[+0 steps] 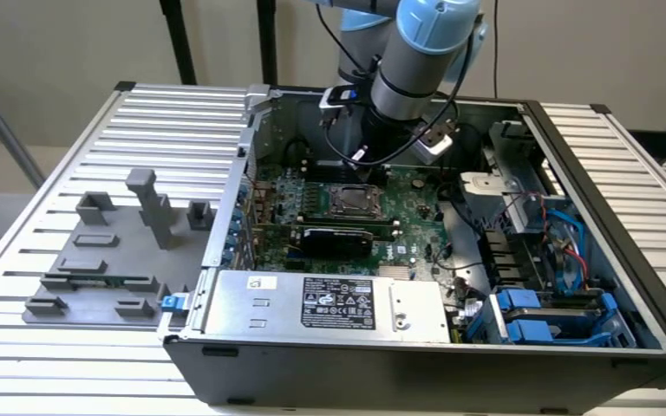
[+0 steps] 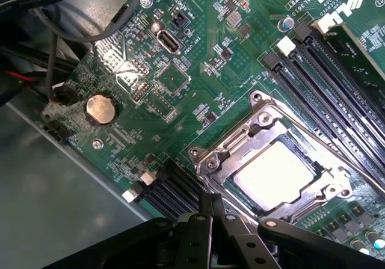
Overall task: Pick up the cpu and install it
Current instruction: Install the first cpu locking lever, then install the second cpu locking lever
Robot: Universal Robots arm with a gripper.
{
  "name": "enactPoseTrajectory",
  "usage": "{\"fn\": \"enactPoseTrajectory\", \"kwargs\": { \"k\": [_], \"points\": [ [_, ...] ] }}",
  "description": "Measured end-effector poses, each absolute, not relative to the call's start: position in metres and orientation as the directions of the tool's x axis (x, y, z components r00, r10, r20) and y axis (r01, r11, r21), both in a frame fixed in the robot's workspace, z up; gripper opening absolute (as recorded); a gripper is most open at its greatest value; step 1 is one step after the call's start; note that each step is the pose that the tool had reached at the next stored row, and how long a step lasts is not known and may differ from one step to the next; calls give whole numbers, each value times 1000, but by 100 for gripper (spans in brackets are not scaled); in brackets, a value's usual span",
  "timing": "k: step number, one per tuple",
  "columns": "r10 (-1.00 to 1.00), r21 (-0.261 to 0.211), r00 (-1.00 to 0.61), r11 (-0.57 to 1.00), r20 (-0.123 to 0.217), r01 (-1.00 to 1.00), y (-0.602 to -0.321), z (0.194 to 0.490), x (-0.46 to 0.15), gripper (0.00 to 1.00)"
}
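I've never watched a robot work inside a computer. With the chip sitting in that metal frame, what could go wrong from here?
1. The shut gripper hangs close over the socket frame; a small slip might knock it or nearby board parts.
2. The cpu lies in the socket; whether it sits fully flat cannot be told, and pressing on a tilted chip could damage it.
3. Cables trail beside the arm and might snag.

You have a ribbed metal table (image 1: 67,165) carrying everything. Directly on it sits the open computer case (image 1: 426,360), taking up the middle and the exterior view's right. On the exterior view's left lies a grey fixture plate (image 1: 101,260) with upright blocks, just beside the case.
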State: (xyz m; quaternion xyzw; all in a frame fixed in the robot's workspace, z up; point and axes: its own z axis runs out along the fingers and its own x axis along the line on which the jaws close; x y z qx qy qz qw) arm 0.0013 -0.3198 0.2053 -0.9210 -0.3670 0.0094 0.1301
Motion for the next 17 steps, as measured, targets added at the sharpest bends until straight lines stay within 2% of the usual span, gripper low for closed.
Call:
{"fn": "enactPoseTrajectory", "kwargs": {
  "k": [17],
  "points": [
    [679,-246,730,-697,78,674,-320,205,1,11]
  ]
}}
